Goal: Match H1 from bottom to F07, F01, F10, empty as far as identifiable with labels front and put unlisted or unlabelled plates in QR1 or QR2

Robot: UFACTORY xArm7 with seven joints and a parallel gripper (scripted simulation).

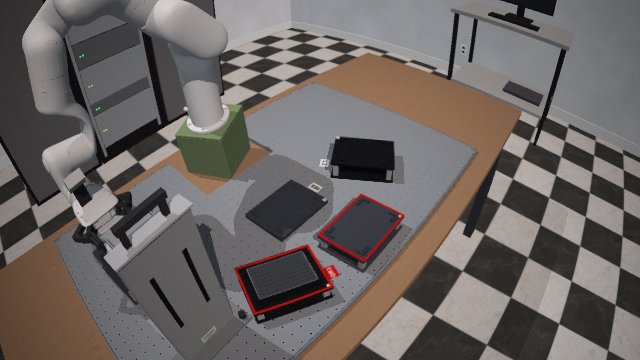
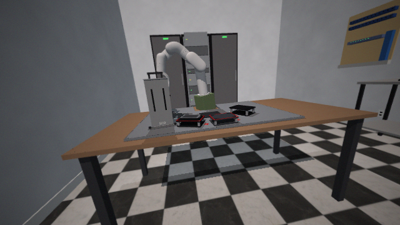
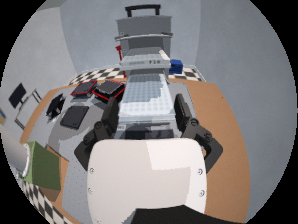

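The plate hotel H1 is a grey tower with a black handle at the mat's near left corner; it also shows in the exterior view and the wrist view. My gripper is at the hotel's open front, on the side away from the top camera. In the wrist view my gripper is shut on a pale well plate, one finger on each long side. The plate's far end reaches the hotel front. I cannot tell which slot it is level with. A plate end with a white label shows in the hotel above it.
A red-framed quarantine nest holds a plate with a grey well grid. A second red-framed nest stands beside it with bare locators. A flat dark nest and a raised black nest lie farther back. The arm's green base block stands behind.
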